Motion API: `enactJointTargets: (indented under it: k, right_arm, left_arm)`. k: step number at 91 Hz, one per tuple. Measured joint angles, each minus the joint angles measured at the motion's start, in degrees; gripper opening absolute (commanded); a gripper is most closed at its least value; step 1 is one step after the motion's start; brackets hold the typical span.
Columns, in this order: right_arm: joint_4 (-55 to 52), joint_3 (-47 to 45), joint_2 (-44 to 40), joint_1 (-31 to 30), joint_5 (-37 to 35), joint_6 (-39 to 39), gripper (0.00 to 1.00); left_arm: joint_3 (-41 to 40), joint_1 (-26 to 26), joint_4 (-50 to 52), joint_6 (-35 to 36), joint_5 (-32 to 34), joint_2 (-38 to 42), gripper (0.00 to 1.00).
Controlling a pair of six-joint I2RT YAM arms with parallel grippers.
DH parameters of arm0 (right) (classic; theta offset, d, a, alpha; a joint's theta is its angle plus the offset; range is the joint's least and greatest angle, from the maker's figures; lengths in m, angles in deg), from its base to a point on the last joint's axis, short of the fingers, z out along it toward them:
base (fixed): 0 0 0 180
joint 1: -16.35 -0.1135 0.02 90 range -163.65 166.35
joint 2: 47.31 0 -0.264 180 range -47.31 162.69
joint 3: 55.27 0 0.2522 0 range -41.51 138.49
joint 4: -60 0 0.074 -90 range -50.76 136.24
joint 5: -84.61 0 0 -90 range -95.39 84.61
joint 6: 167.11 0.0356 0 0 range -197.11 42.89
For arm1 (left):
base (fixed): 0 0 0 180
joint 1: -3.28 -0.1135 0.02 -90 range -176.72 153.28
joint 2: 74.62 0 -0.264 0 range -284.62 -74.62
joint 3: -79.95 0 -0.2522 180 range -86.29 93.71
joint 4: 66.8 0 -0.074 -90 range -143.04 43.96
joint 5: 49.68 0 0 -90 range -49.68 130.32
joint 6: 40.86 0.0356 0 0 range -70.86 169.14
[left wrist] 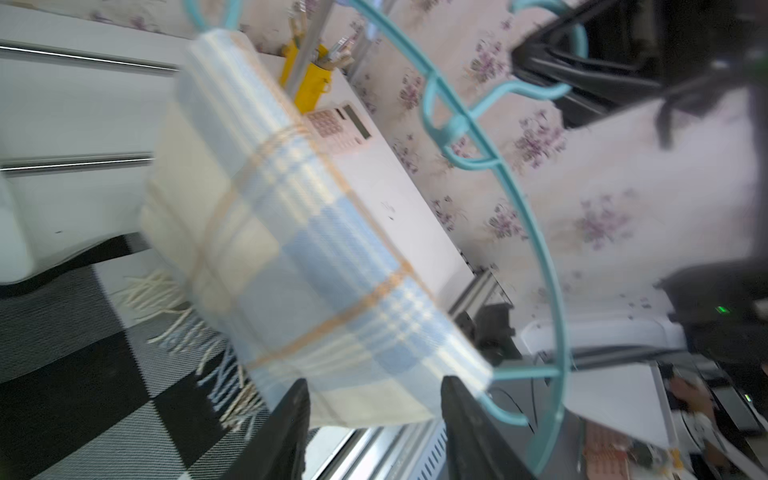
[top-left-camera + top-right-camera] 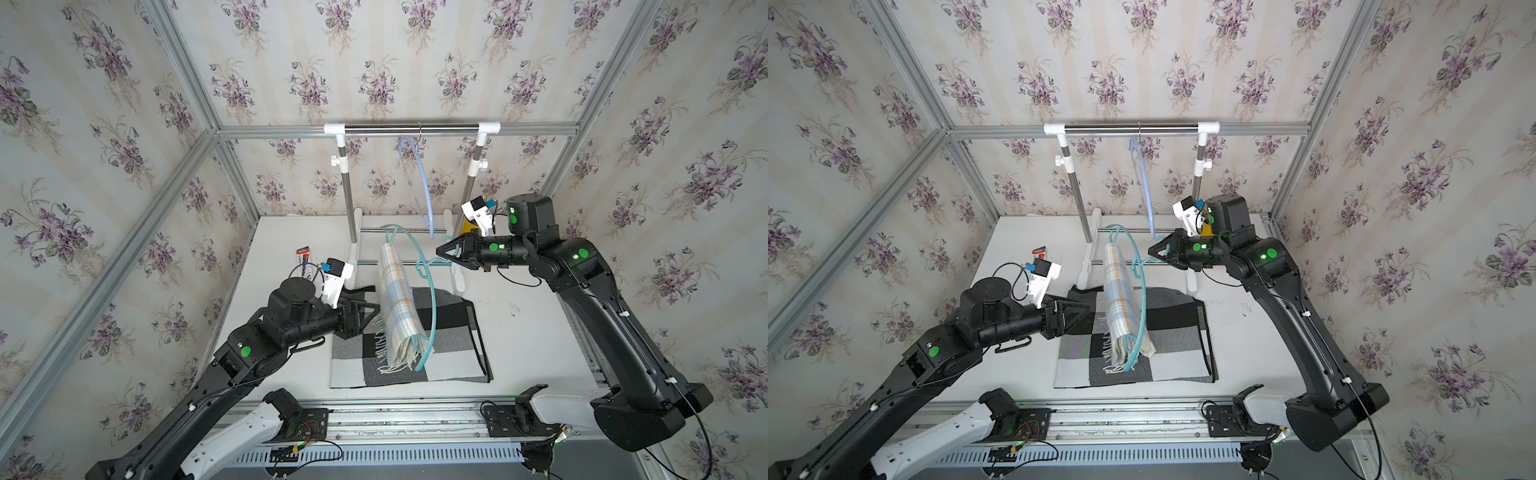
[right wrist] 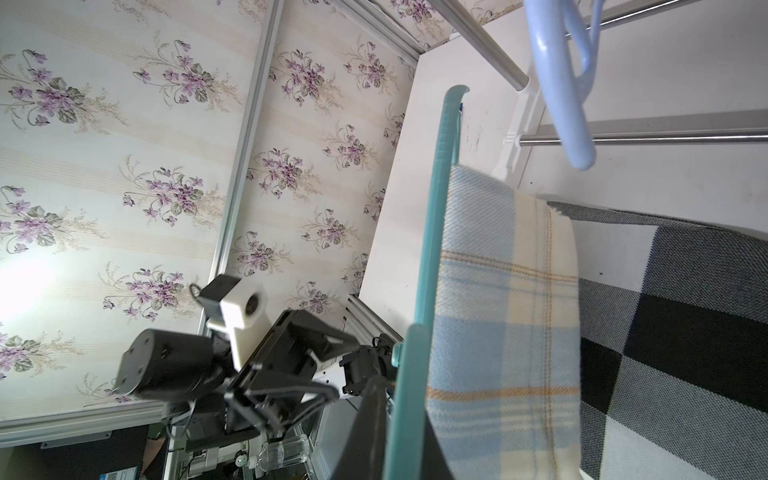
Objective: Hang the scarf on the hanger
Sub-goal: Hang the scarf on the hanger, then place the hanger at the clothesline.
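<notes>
Teal hanger [image 2: 432, 299] hangs above the checked mat [image 2: 453, 332], its hook pinched in my right tool [image 2: 442, 252]; the scarf [image 2: 397, 299] is draped over its bar. My left tool [image 2: 372, 311] stands parted beside the scarf, gripping nothing. A lilac hanger [image 2: 422, 183] on the rack [image 2: 411, 129] hangs just behind. Red pack [image 2: 302, 255]: print unreadable.

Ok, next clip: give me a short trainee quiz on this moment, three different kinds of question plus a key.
1. True or false: the plaid scarf is draped over the teal hanger.
2. Which gripper holds the teal hanger? A) left B) right C) neither
3. Fill in: the lilac hanger hangs from the rack's top ____.

Key
1. True.
2. B: the right gripper is shut on it; the left gripper is open, holding nothing.
3. rail.
</notes>
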Motion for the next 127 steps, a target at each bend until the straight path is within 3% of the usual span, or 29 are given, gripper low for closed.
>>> enactJointTargets:
  k: [13, 24, 33, 44, 50, 75, 87, 96, 100, 127]
  right_arm:
    - [0.3, 0.0, 0.8, -1.0, -1.4, 0.0, 0.00]
    - [0.4, 0.0, 1.2, -1.3, -2.2, 0.0, 0.00]
    - [0.6, -0.2, 1.5, -1.7, -2.9, 0.0, 0.00]
    - [0.9, -0.3, 1.8, -2.2, -3.8, 0.0, 0.00]
    - [0.8, -0.3, 1.7, -2.2, -4.5, -0.2, 0.00]
    - [1.7, -0.2, 2.6, -4.4, -6.4, -0.5, 0.00]
    - [2.6, -0.2, 2.9, -5.3, -5.7, -0.9, 0.57]
    - [6.3, -1.7, 1.7, -5.7, -3.2, -2.3, 0.82]
    - [7.8, -2.6, 0.5, -5.8, -2.6, -3.6, 0.98]
    - [25.0, -13.2, -15.2, -5.7, -6.2, -14.6, 1.00]
  left_arm:
    - [9.4, 13.3, 0.4, 1.3, 8.8, -12.0, 0.50]
    - [15.9, 19.3, 2.1, 2.7, 14.8, -20.6, 0.47]
    - [18.4, 20.4, 3.0, 3.1, 18.2, -25.7, 0.41]
    - [20.1, 21.5, 4.3, 3.0, 20.2, -29.5, 0.11]
    - [20.8, 21.5, 8.1, 0.3, 23.5, -30.5, 0.02]
    - [21.4, 21.4, 11.8, -1.2, 26.4, -30.0, 0.00]
    - [21.2, 21.4, 12.4, -1.6, 25.5, -29.0, 0.00]
    - [19.8, 21.3, 10.1, -1.2, 22.5, -26.9, 0.00]
    - [18.6, 20.8, 8.1, -1.2, 20.8, -25.4, 0.00]
    - [11.0, 11.6, -3.5, -4.1, 6.0, -15.4, 0.00]
